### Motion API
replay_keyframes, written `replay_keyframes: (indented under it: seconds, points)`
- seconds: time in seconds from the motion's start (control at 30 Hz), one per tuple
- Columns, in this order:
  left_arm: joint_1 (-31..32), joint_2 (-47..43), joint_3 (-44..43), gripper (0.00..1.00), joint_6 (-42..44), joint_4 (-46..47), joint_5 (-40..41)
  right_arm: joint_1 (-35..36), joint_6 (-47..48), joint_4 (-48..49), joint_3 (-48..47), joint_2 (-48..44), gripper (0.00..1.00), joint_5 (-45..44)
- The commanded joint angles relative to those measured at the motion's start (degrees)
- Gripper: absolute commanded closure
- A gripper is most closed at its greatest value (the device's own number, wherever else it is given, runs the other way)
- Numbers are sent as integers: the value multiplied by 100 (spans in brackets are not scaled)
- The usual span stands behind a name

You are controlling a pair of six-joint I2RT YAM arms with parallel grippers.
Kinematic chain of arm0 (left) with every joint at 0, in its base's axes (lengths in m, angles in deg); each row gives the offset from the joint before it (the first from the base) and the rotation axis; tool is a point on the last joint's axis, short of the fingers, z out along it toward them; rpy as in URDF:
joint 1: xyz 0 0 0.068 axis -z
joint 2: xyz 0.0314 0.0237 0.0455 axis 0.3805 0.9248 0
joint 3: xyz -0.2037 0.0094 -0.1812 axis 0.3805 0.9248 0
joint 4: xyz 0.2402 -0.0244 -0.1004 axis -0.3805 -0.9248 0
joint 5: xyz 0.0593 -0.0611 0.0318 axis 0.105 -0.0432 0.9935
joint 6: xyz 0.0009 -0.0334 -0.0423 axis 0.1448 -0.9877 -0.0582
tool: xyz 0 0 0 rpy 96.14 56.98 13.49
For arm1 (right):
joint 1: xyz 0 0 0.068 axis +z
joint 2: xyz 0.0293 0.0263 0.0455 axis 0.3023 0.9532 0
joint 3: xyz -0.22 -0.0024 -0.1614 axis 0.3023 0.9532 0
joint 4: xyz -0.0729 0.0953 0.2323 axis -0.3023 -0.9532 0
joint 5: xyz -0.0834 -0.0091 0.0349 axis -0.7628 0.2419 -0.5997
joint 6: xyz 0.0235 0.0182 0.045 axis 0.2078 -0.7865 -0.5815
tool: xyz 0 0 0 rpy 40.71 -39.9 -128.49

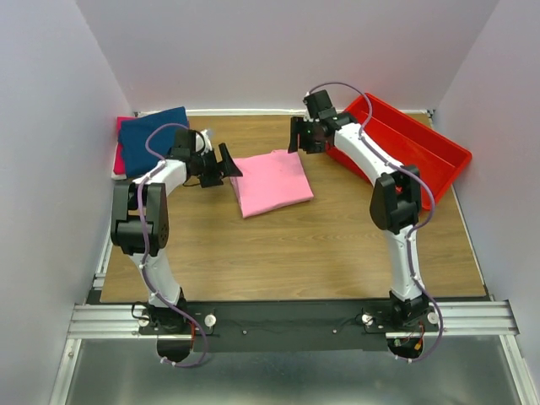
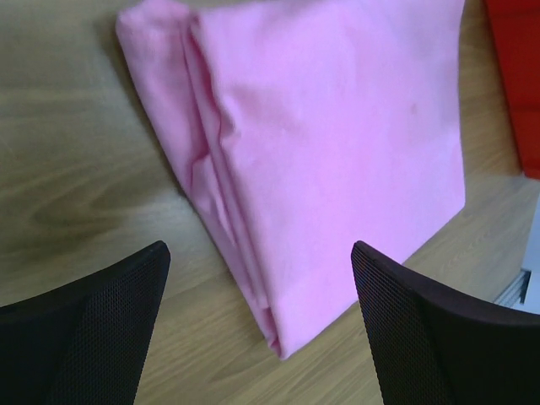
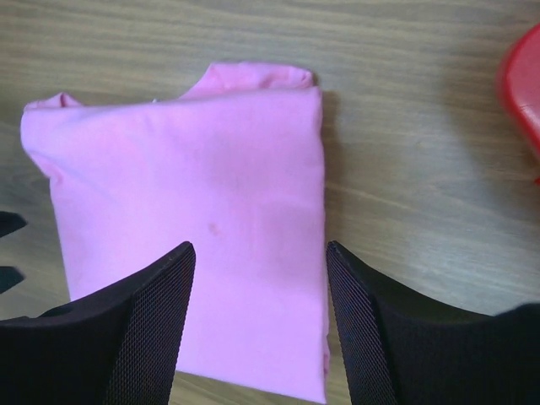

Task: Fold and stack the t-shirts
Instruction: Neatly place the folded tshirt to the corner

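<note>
Your light pink cloth t-shirt [image 1: 272, 181] lay folded into a rectangle at the middle of the wooden worktop [image 1: 278, 253], apart from the pile. At the far left, a folded navy blue t-shirt [image 1: 152, 128] sat on a red-magenta one [image 1: 119, 159]. Your left end effector [image 1: 223, 165] hovered open just beside the pink shirt's left edge; your right end effector [image 1: 297, 135] hung open near its far edge. Folding looked done; stacking was likely left.

Free room on the near side
We see bare table [image 1: 295, 253] in front of the pink shirt [image 1: 272, 183]; the red tray [image 1: 405, 143] blocks far right, the navy shirt [image 1: 152, 131] far left.
</note>
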Motion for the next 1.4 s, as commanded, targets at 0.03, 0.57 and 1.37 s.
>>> replay_keyframes:
  seconds: [0.03, 0.57, 1.37]
  points:
    - [27, -351, 606, 5, 144, 626, -473, 126, 100, 320, 683, -323, 30, 449]
    - [27, 168, 835, 4, 47, 1286, -377, 162, 21, 469, 886, 221, 31, 335]
    - [255, 1011, 1099, 7, -542, 2094, -60, 285, 100, 469, 1212, 406, 32, 678]
